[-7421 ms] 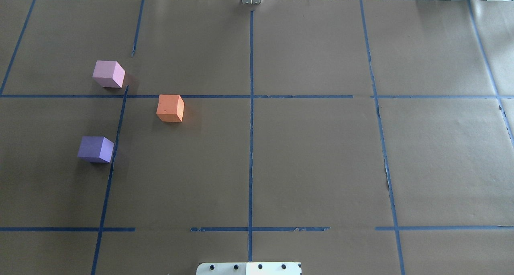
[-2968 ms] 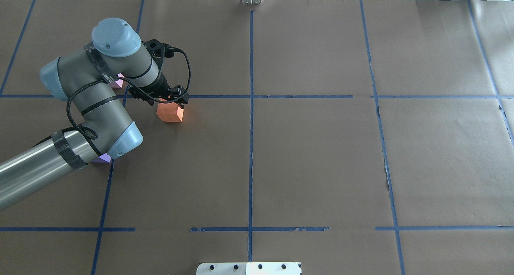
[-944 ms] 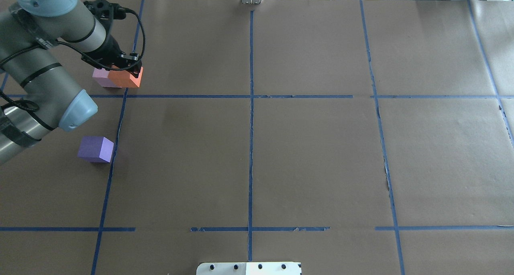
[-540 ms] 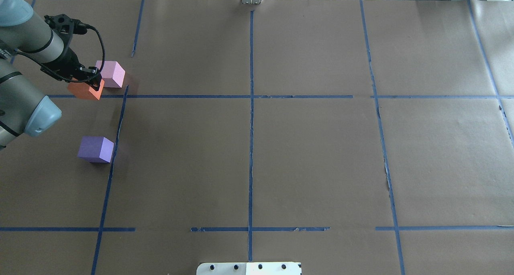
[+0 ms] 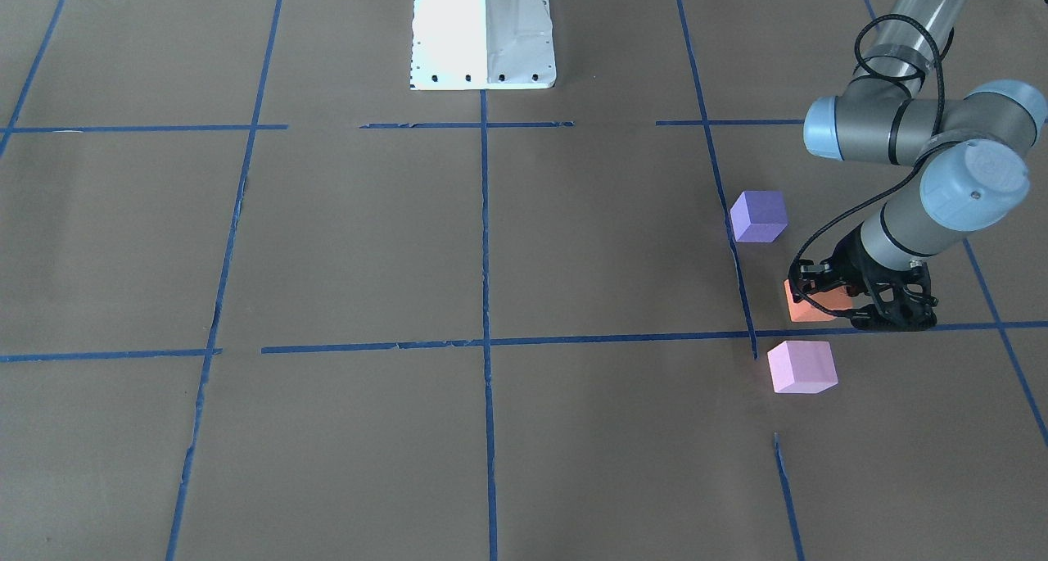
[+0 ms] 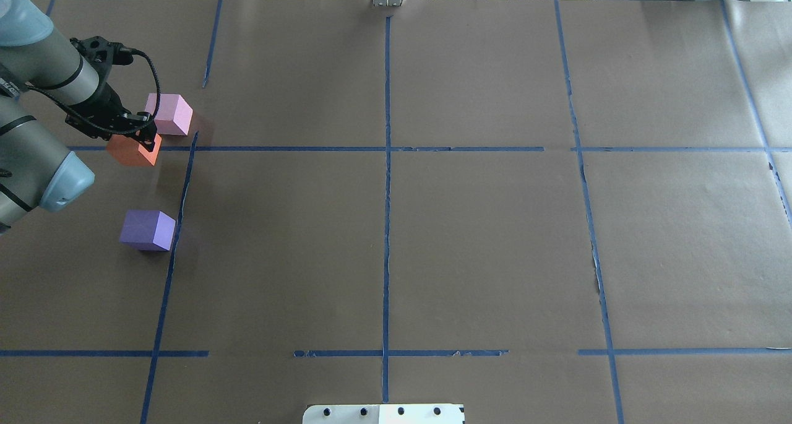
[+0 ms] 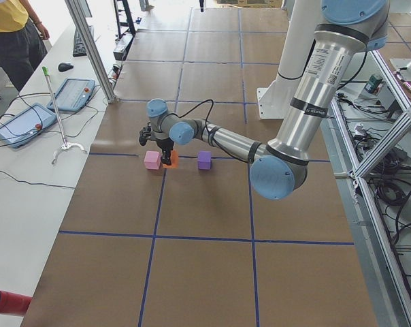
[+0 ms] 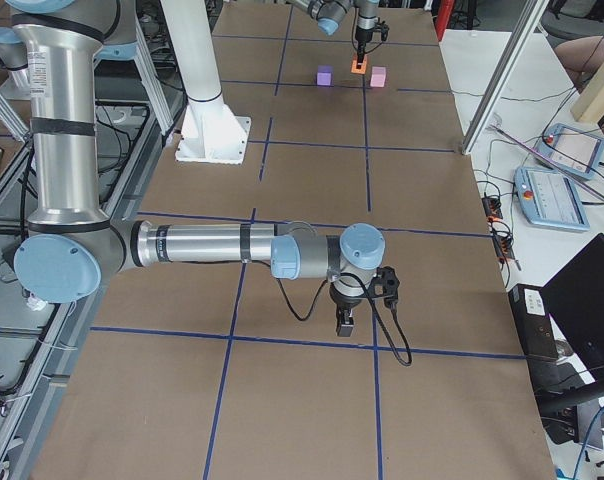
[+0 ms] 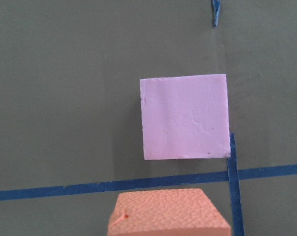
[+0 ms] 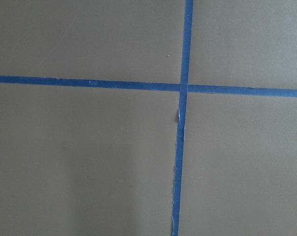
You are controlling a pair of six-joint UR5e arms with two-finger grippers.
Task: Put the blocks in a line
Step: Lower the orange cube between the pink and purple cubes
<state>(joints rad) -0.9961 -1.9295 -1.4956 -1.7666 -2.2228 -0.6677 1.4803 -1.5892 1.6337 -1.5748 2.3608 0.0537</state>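
The left fingers [image 6: 145, 138] clamped the orange block [image 6: 129, 153] just beside the pink block [image 6: 170, 113] (blue tape [image 9: 89, 188] ran between them); the violet block [image 6: 147, 230] sat apart on the tabletop [image 6: 470, 238]. Whether the right fingers [image 8: 344, 322] were spread could not be told.

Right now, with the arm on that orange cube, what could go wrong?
The left gripper holds the orange block close to the pink block; opening might nudge the pink one. The orange block also looks off the line between pink and the purple block, so the row may bend.

Right hand [image 8: 344, 328] over table [image 8: 302, 400], left hand [image 8: 361, 56] at orange block [image 8: 359, 68]
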